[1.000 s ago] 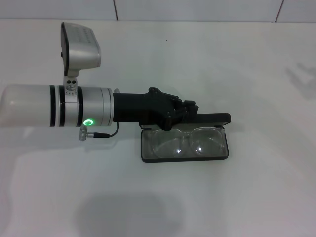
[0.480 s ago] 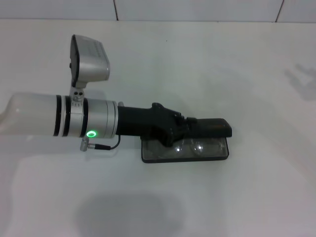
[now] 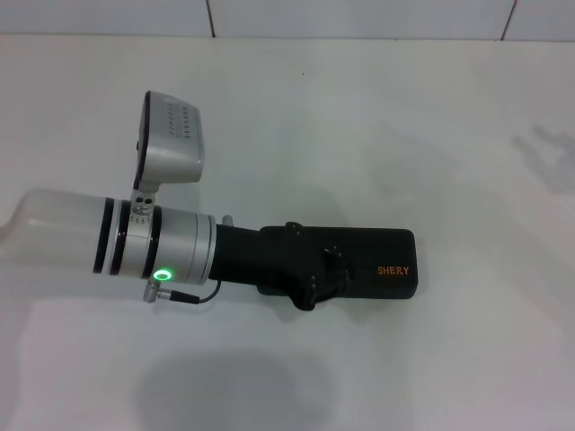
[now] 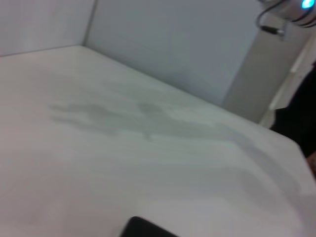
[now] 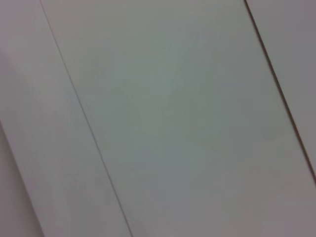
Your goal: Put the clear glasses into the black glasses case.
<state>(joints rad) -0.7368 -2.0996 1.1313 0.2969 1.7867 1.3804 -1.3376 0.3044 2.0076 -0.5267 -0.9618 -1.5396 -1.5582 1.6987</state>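
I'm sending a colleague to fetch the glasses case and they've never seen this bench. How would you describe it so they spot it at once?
On the white table, follow the silver left arm to its black left gripper. Under that gripper lies the black glasses case, a slim closed box with rounded corners. Its orange SHERY lettering on the lid sets it apart from the black gripper.

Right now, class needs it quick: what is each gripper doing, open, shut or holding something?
Left gripper: resting on the closed black case; open or shut cannot be told.
Right gripper: not in view.
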